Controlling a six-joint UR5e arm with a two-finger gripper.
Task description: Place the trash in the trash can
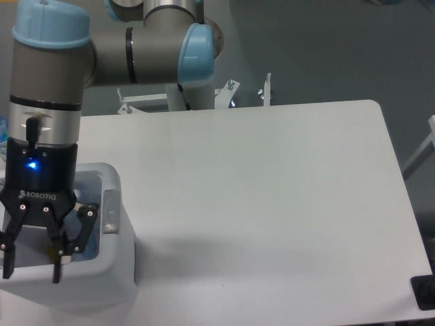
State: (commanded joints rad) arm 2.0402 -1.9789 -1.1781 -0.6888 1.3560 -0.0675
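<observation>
The white trash can (117,234) stands at the table's front left corner, with a grey tab (109,204) on its right rim. My gripper (32,270) hangs above the can. It is open and holds nothing between its fingers. A small bluish, clear bit of the trash (83,246) shows inside the can, just right of the gripper's linkage. The gripper and wrist hide much of the rest of the can's inside.
The white table (272,197) stretches right of the can. The arm's base column (187,92) and metal brackets (265,88) are behind the back edge. A black object (425,293) sits at the front right corner.
</observation>
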